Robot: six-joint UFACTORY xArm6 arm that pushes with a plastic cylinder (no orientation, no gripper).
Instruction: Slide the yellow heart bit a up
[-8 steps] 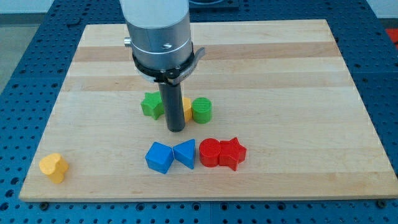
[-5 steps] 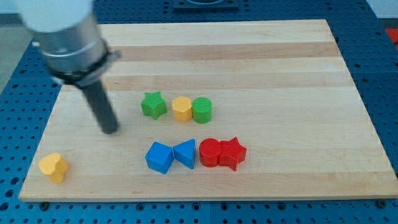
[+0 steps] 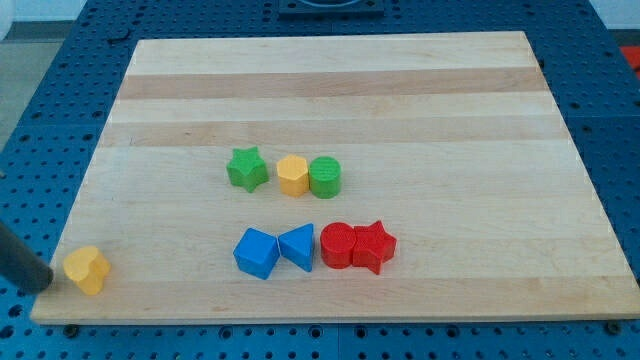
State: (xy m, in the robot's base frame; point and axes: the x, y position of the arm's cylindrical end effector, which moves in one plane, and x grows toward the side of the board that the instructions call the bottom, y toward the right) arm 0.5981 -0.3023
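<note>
The wooden board (image 3: 330,90) is bare across its upper half. The yellow heart (image 3: 87,269) sits near the bottom-left corner, bare wood above it. My tip (image 3: 42,285) rests just left of it, a plain rod with nothing to open or close.

Light: bright, even, from overhead.
Shadows: short, soft, under blocks.
Glare: none.
Focus: sharp; rod (image 3: 44,282) at lower left motion-blurred.
</note>
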